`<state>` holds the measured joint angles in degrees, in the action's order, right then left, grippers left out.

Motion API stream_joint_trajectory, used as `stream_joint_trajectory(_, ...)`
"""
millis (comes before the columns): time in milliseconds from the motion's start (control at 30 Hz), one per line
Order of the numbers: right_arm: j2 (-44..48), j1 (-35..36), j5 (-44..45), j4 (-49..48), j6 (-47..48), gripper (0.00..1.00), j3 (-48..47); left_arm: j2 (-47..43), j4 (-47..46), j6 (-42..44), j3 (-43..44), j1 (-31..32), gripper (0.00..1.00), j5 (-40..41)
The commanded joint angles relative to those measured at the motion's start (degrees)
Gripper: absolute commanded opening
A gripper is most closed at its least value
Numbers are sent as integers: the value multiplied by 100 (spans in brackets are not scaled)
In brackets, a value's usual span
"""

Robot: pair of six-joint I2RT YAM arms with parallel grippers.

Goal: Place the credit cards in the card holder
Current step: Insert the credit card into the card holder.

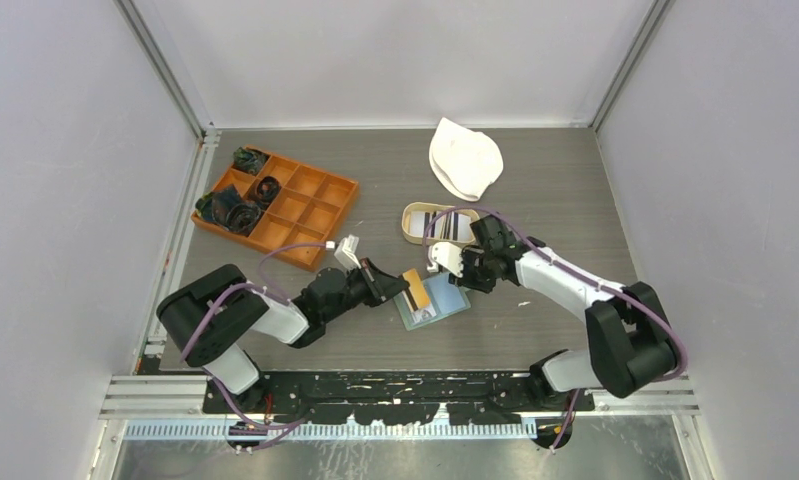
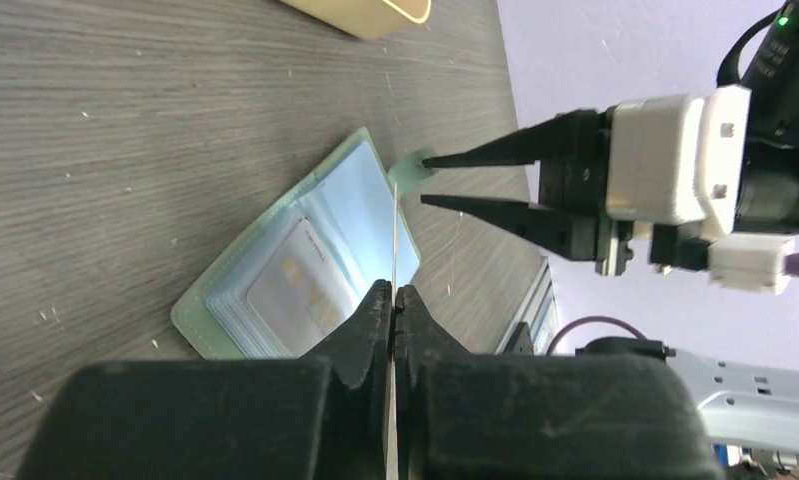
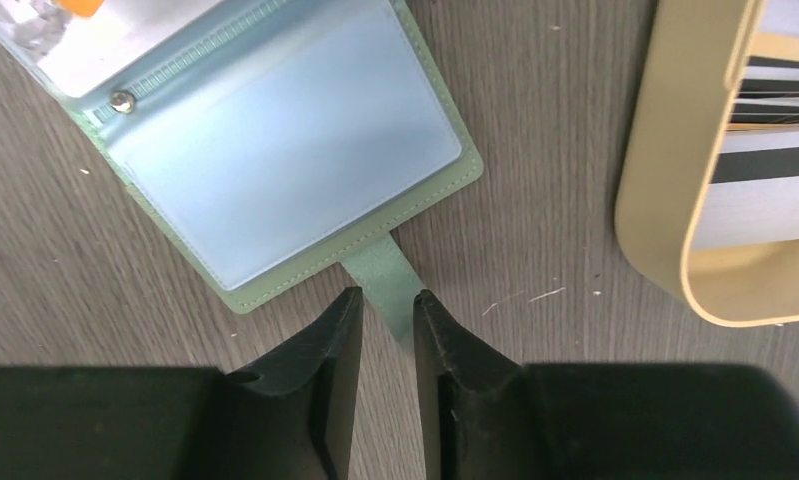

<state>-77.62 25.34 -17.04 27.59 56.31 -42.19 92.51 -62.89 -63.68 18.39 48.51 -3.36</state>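
The sage-green card holder (image 1: 437, 301) lies open on the table, its pale blue pockets up; it also shows in the left wrist view (image 2: 237, 283) and the right wrist view (image 3: 275, 150). My left gripper (image 1: 399, 288) is shut on a tan-gold card (image 1: 413, 286), seen edge-on (image 2: 393, 235) above the holder's middle. A pale card (image 2: 295, 285) sits in one pocket. My right gripper (image 3: 387, 298) is narrowly open, its fingers on either side of the holder's strap tab (image 3: 380, 275). Several striped cards (image 3: 765, 170) lie in the tan tray (image 1: 415, 232).
The oval tan tray (image 3: 665, 200) stands just behind the holder. An orange compartment box (image 1: 305, 215) with dark cord bundles (image 1: 230, 210) is at the back left. A white cloth-like thing (image 1: 465, 158) lies at the back centre.
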Motion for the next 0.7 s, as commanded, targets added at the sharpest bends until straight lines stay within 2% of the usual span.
stream_joint_trajectory(0, -244, 112, 236, -135, 257, 31, -71, -33, 95, -191, 233, 0, 0, 531)
stream_joint_trajectory(667, -758, 694, -40, 235, 104, 26, -302, 509, -543, -497, 132, 98, 0, 572)
